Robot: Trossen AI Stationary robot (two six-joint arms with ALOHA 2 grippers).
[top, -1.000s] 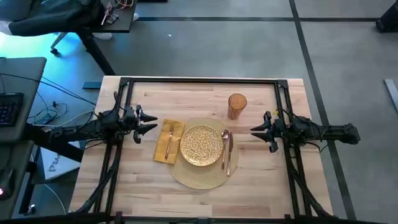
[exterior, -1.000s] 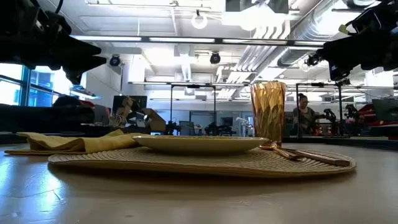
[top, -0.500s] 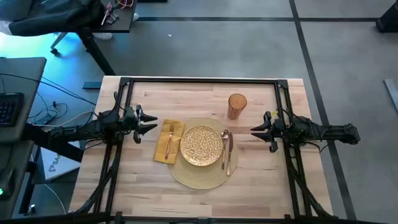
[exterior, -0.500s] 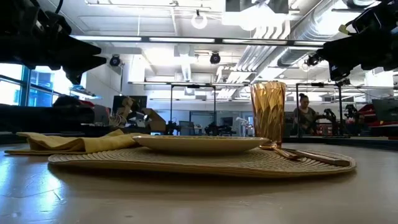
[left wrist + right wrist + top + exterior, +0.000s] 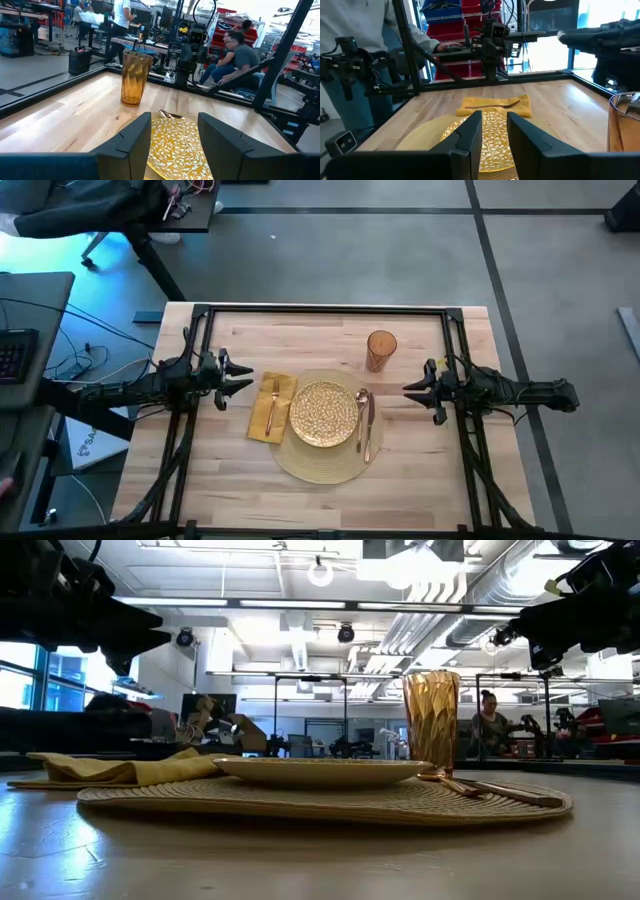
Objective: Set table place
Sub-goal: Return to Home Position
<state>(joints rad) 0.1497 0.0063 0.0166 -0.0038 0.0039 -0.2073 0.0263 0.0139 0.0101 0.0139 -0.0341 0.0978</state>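
Observation:
A round tan placemat [image 5: 322, 461] lies mid-table with a gold textured plate [image 5: 323, 414] on it. A mustard napkin [image 5: 259, 420] lies at the plate's left, partly over the mat's edge, with a copper fork [image 5: 271, 406] on top. Copper cutlery [image 5: 365, 420] lies on the mat right of the plate. An amber glass [image 5: 380, 350] stands upright on the table behind the mat. My left gripper [image 5: 240, 379] hovers open left of the napkin, and my right gripper [image 5: 412, 390] hovers open right of the mat; both hold nothing.
Bare light wood tabletop [image 5: 300, 340] stretches behind and in front of the setting. A black metal frame [image 5: 320, 310] runs along the table's edges. People sit and stand in the room beyond [image 5: 235, 47].

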